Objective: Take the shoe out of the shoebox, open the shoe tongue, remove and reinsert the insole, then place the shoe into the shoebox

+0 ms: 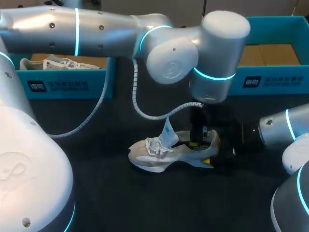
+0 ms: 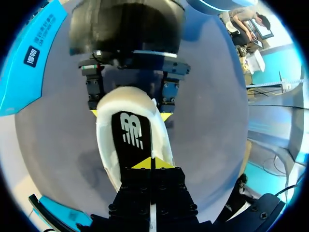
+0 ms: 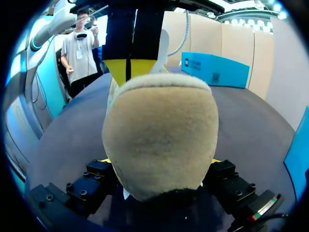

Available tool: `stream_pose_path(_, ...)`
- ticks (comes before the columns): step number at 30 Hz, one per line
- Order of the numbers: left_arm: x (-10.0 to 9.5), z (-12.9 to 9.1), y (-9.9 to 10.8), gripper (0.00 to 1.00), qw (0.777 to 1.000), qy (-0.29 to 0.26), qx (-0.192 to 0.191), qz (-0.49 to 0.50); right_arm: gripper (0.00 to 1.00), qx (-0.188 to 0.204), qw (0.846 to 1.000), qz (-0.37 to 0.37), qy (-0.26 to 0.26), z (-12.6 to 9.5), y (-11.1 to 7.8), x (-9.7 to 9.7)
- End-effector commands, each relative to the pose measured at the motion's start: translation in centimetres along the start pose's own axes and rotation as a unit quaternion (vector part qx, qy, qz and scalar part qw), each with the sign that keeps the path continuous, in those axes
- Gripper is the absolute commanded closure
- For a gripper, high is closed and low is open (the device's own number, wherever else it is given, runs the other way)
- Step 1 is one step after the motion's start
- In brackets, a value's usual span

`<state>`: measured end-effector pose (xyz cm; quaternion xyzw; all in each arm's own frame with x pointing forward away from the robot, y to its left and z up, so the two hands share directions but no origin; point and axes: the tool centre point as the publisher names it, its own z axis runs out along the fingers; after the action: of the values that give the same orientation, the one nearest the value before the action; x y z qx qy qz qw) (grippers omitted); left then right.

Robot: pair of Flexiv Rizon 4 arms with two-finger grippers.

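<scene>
Shoe (image 1: pixel 164 154) is sitting upright on the desk (image 1: pixel 96 193), outside both boxes, in front of the gap between the left shoebox (image 1: pixel 67 84) and the right shoebox (image 1: pixel 270 79), with its toe pointing toward my left side. Right gripper (image 3: pixel 159 162) is clamping the heel, one finger on each side. Left gripper (image 2: pixel 150 164) is reaching down into the shoe opening, fingers together, tips above the black insole (image 2: pixel 130 135). Tongue (image 1: pixel 169 131) is standing up. A second shoe (image 1: pixel 60 63) is lying in the left shoebox.
</scene>
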<state>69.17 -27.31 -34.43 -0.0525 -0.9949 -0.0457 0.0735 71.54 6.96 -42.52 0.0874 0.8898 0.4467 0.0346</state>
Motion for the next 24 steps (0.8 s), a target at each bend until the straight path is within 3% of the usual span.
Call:
stream_pose_path(1,-0.1,1.2,0.4,1.0,1.0,0.011,0.005,0.015,1.0,0.002,1.0,0.0,-0.001,0.1,-0.1,0.0)
stream_pose_path(14,0.7,4.7,0.9,1.0,0.998,0.041,0.016,0.052,1.0,0.002,1.0,0.0,-0.001,0.1,-0.1,0.0)
stream_pose_path(21,0.6,5.3,1.2,1.0,0.998,0.032,0.023,0.056,1.0,0.002,1.0,0.0,-0.001,0.1,-0.1,0.0)
stream_pose_path(23,0.6,5.3,1.2,0.72,0.998,0.024,0.022,0.054,1.0,0.002,1.0,0.0,-0.001,0.1,-0.1,0.0)
stream_pose_path(24,0.5,5.3,1.3,0.75,0.998,0.021,0.024,0.055,1.0,0.002,1.0,0.0,-0.001,0.1,-0.1,0.0)
